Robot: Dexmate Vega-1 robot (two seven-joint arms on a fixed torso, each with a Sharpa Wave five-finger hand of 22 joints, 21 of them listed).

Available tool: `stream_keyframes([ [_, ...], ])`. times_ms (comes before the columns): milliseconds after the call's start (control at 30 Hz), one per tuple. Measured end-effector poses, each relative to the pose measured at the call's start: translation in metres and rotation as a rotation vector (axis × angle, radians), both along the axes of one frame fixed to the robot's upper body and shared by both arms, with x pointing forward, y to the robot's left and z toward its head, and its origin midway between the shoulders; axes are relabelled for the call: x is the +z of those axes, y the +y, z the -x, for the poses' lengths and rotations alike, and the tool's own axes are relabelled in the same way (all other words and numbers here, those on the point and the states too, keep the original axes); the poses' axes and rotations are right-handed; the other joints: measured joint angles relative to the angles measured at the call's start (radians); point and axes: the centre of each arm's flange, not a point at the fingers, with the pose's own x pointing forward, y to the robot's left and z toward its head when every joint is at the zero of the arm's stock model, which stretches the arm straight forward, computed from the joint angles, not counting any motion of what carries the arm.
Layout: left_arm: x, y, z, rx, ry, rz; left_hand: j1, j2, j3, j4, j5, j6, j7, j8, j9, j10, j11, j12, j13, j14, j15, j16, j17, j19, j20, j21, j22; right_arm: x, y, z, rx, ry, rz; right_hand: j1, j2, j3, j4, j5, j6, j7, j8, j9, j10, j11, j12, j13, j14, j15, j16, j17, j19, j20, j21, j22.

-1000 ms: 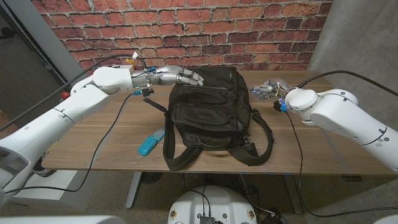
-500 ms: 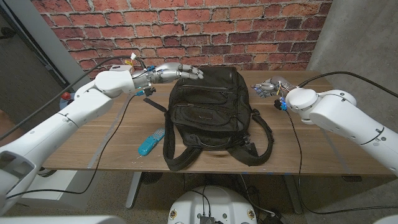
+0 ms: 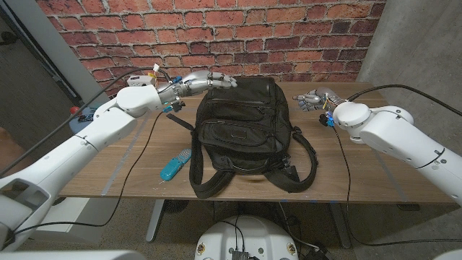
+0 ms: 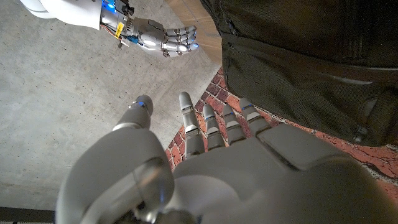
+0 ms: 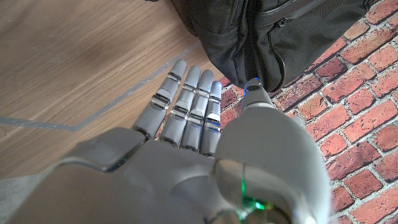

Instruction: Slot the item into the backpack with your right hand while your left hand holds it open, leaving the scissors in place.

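left hand [image 3: 206, 79], fingers spread and empty, has advanced to the backpack [image 3: 242, 123] top at 11 o'clock; opening not yet held. right hand [image 3: 312, 100], fingers loosely spread and empty, waits at 2 o'clock.

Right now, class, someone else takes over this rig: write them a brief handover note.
Left hand: open, fingers at the black backpack's top left corner, gripping nothing. Right hand: open, empty, above the table right of the backpack. The backpack lies at the table's centre, looking closed. A blue tool lies by its lower left. Done: nothing yet. Left: hold the backpack open, fetch the item, slot it in.
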Motion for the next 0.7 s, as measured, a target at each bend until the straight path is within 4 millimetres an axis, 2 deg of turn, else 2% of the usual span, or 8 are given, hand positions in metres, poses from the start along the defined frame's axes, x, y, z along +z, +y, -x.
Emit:
stream_keyframes([
  [200,-0.004,-0.003,-0.004,0.004,0.002,0.048,0.000,0.000,0.000,0.000,0.000,0.000,0.000,-0.001,0.000,0.004,-0.004,-0.006,-0.005,0.005,0.005,0.000,-0.005,0.000,0.000,0.000,0.000,-0.001,-0.003,-0.001,0.002,-0.007,-0.011,-0.002,0.002,0.000,0.000,0.000,-0.011,0.000,0.000,0.000,-0.005,-0.005,0.000,0.000,-0.009,0.002,0.000,0.000,-0.008,-0.003,-0.006,0.000],
  [333,-0.007,-0.006,-0.007,0.003,0.003,0.082,0.000,0.000,0.003,-0.003,0.000,0.000,0.000,-0.008,-0.003,0.009,0.002,-0.008,-0.005,0.005,0.005,0.006,-0.005,0.000,0.000,0.000,0.000,-0.002,-0.005,-0.002,0.003,-0.013,-0.020,-0.006,0.005,0.000,0.000,0.000,-0.012,-0.001,0.000,-0.005,-0.011,0.000,-0.008,-0.005,-0.013,0.005,-0.007,0.000,-0.016,-0.006,-0.006,0.000],
  [467,-0.010,-0.008,-0.010,0.005,0.003,0.116,-0.004,0.004,0.006,0.000,0.000,0.000,0.000,-0.008,-0.004,0.009,0.002,-0.009,-0.009,0.009,0.002,0.006,-0.009,0.000,0.000,0.000,0.000,-0.004,-0.009,-0.002,0.000,-0.024,-0.036,-0.014,0.003,0.000,0.000,0.000,-0.024,-0.005,0.000,-0.005,-0.033,-0.004,-0.019,-0.005,-0.026,0.003,-0.008,0.000,-0.019,-0.003,-0.006,0.000],
  [700,-0.017,-0.008,-0.013,0.018,0.001,0.177,-0.004,0.004,0.011,-0.003,0.000,-0.004,0.004,-0.026,-0.004,0.012,-0.002,-0.009,-0.014,0.013,0.003,0.006,-0.014,0.004,-0.004,0.000,0.000,-0.007,-0.013,-0.002,0.002,-0.045,-0.062,-0.015,0.004,0.000,0.000,0.000,-0.034,-0.005,0.000,-0.005,-0.048,-0.009,-0.028,-0.010,-0.032,0.007,-0.016,-0.005,-0.027,-0.005,-0.015,0.000],
])
